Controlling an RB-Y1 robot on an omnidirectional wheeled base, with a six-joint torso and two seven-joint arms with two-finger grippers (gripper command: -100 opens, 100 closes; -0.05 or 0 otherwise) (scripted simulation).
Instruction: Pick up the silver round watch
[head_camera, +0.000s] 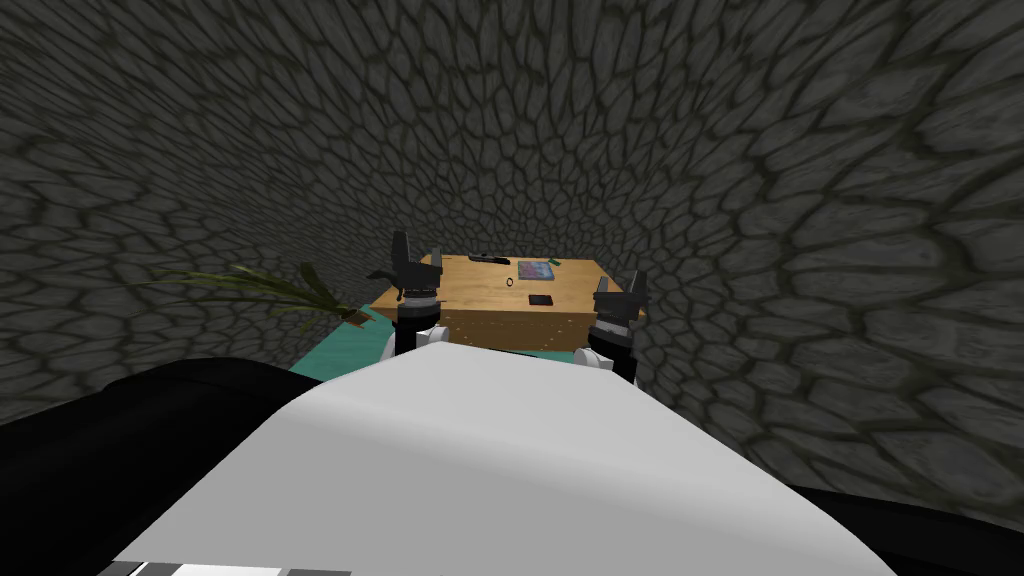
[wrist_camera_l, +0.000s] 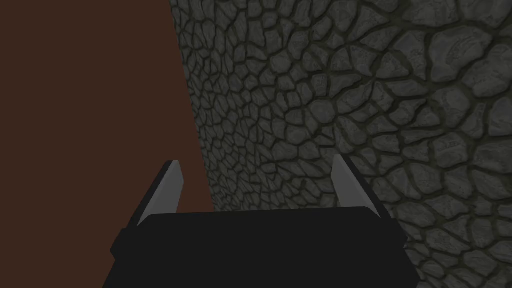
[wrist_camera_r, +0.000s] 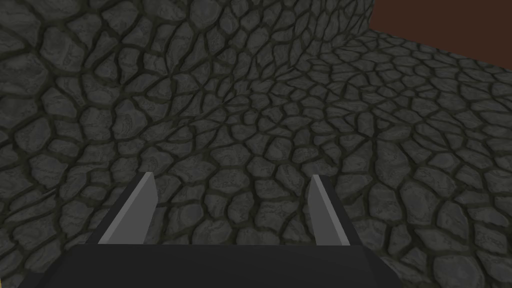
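Two pincers raised at near side of desk (head_camera: 480, 312): L pincer (head_camera: 417, 258) at desk's left side, R pincer (head_camera: 620, 285) at its right side. Both released, nothing between them. L fingers (wrist_camera_l: 170, 187) spread wide in L wrist view, same w/ R fingers (wrist_camera_r: 137, 207) in R wrist view.

Target watch (head_camera: 510, 282) lying flat on wooden desk top, roughly mid-desk, somewhat nearer L pincer than R. Seen as small dark ring (too small to judge colour or strap). Apart from both pincers, no contact.

Near watch, toward R and closer to front edge: flat black rectangle (head_camera: 541, 300). Beyond watch, toward far edge: bluish book-like item (head_camera: 536, 269), w/ small green bit (head_camera: 553, 261) just beside it on R. At far edge, left of that: dark elongated obj (head_camera: 487, 257).

Left of desk: plant (head_camera: 270, 285) w/ long drooping leaves, next to teal floor patch (head_camera: 335, 350). Stone-pattern wall (head_camera: 700, 150) behind desk.
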